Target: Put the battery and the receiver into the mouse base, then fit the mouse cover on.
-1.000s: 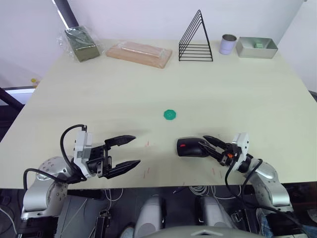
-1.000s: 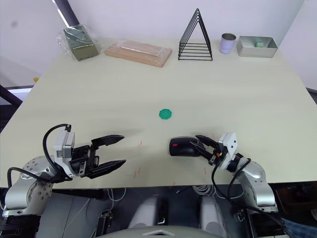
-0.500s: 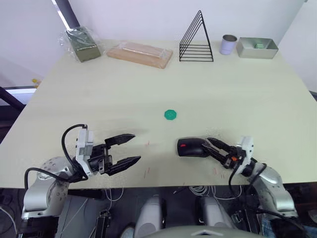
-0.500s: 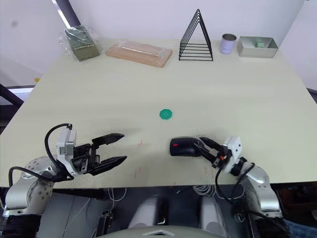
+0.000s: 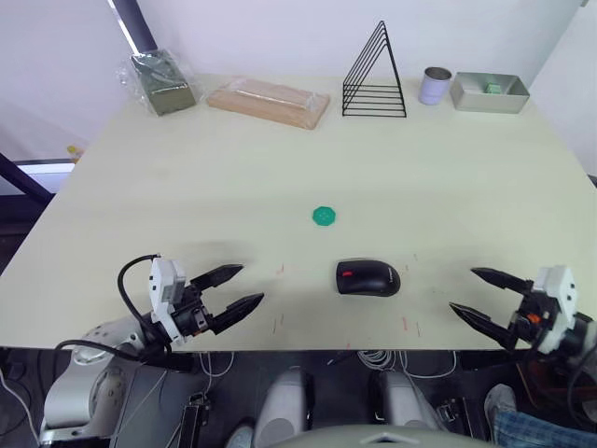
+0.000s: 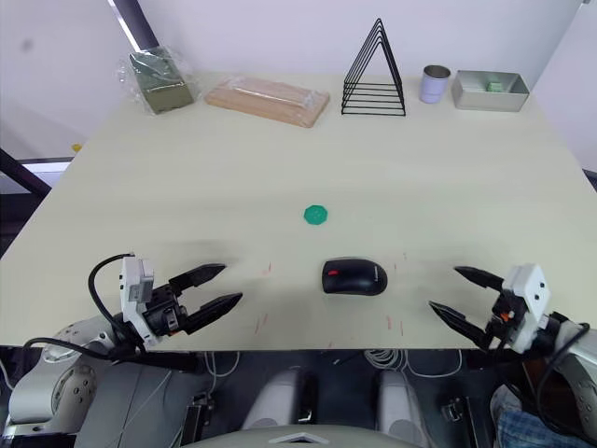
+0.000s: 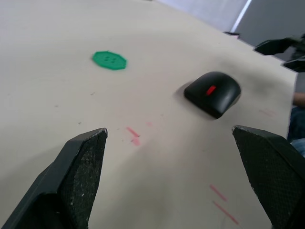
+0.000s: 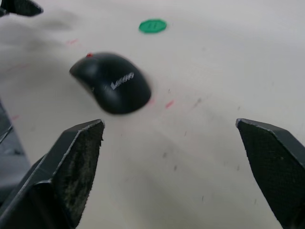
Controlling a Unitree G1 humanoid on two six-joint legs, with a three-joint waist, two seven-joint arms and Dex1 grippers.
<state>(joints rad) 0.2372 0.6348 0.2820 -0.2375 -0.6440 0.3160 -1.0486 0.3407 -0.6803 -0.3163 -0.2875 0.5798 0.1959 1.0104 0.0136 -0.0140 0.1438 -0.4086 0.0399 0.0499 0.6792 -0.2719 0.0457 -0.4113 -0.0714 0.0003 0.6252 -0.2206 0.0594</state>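
A black mouse lies on the table near its front middle. Its glossy mouse cover (image 5: pixel 379 278) sits on top of the mouse base (image 5: pixel 348 275), whose red patch shows at the end facing left. The battery and the receiver are hidden. My right gripper (image 5: pixel 464 290) is open and empty, a hand's width to the right of the mouse at the table's front edge. My left gripper (image 5: pixel 250 284) is open and empty too, to the left of the mouse. The right wrist view has the cover (image 8: pixel 119 86) ahead of the fingers.
A flat green disc (image 5: pixel 324 217) lies behind the mouse. Along the far edge stand a bagged green item (image 5: pixel 160 71), a wrapped wooden board (image 5: pixel 269 101), a black wire rack (image 5: pixel 375 75), a small cup (image 5: pixel 433 85) and a metal tray (image 5: pixel 492 92).
My right gripper has opened, let go of the mouse and drawn back to the right. The mouse stays where it was. The left gripper has pulled back slightly.
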